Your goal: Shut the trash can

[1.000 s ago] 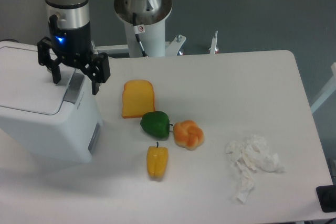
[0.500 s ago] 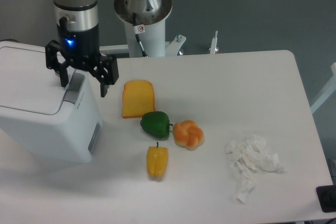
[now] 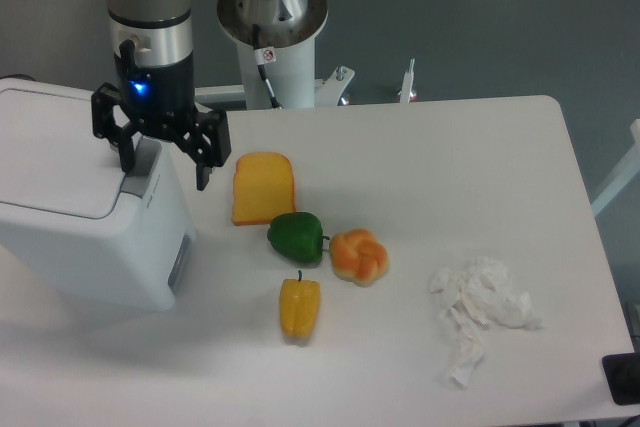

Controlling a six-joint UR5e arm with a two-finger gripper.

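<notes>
The trash can (image 3: 85,217) sits at the table's left edge, lid lying flat (apparently shut). The gripper (image 3: 165,159), fingers spread wide and empty, straddles the grey latch strip (image 3: 143,169). Verify full seating by pressing straight down beside the latch.

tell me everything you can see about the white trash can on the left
The trash can is a large white boxy bin, plastic-looking, with rounded corners. Its flat lid lies down, so it looks closed. A grey strip runs along the lid's right edge and a grey panel sits on the right side. It stands at the table's left edge, partly cut off by the frame. The open gripper hangs at the grey strip; contact is unclear.
</notes>
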